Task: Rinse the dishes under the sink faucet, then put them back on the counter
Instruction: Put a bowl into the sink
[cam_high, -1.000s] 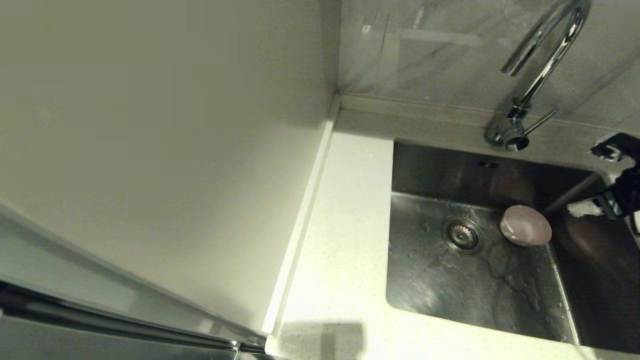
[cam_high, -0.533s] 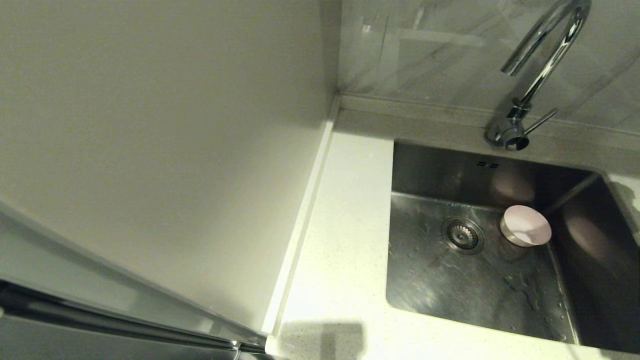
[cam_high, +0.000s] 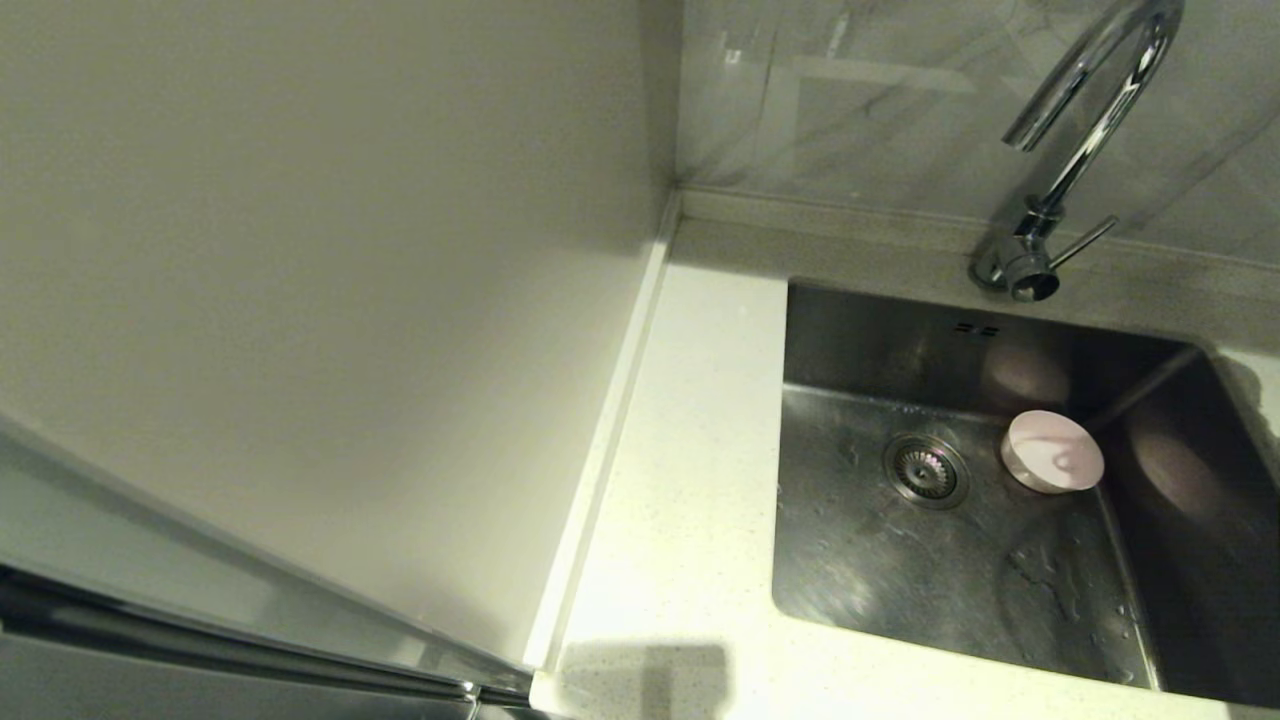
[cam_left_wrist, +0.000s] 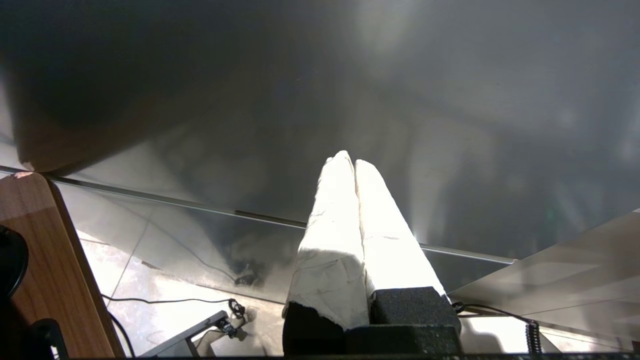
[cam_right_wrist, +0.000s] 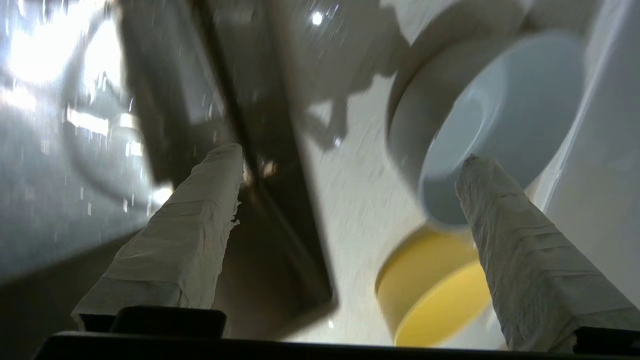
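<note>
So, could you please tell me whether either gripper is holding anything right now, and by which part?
Nothing is held. The right gripper has its jaws wide apart near the grey-blue bowl and yellow bowl; the left gripper is shut on nothing.

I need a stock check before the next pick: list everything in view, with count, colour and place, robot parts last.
pink bowl: one, pale pink, in the sink, right of the strainer.
grey-blue bowl: one, grey-blue, on the counter beside the sink, seen from the right wrist.
yellow bowl: one, yellow, on the counter next to the grey-blue bowl.
sink: one, steel, wet, set in the counter.
strainer: one, metal, in the sink floor.
faucet: one, chrome, behind the sink.
counter: one, white speckled, around the sink.
side panel: one, off-white, left of the counter.
left claw: one, white-wrapped, shut, parked away from the sink.
right claw: one, white-wrapped, open, near the two counter bowls.
</note>
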